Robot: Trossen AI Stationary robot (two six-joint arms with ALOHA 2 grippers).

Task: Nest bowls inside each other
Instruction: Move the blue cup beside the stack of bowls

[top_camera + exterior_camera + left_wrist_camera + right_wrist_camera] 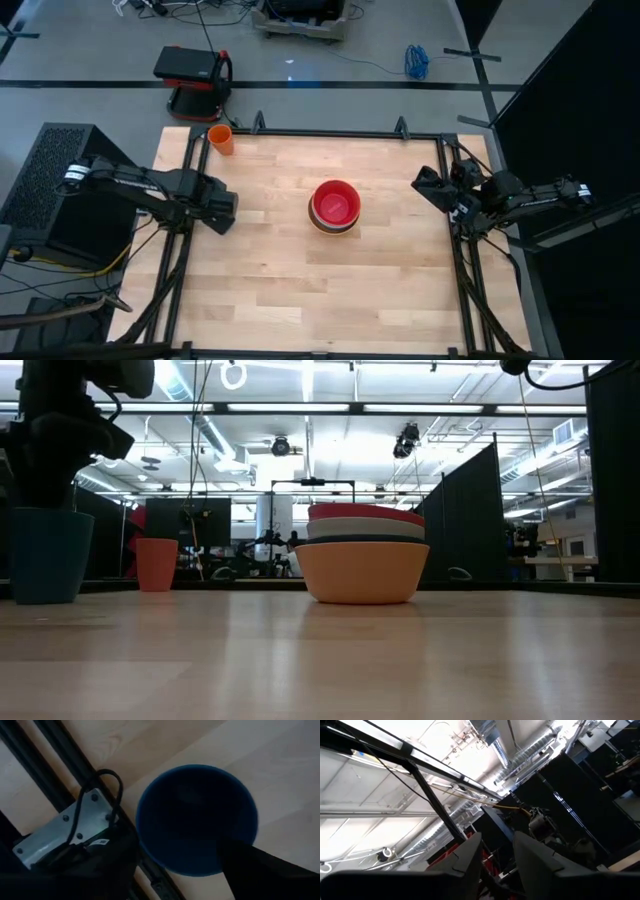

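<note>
Evenly lit from overhead – long ceiling strip lights bright in the low view, blown out to white around the centre. Pale glare patch on the grey floor beyond the light wooden table. Soft, faint shadow beside the stack of round plastic bowls. Nearest tabletop out of focus in the low view. Left wrist view dim and soft – round dark blue cup blurred at the rim. Right wrist view washed out by ceiling light.
</note>
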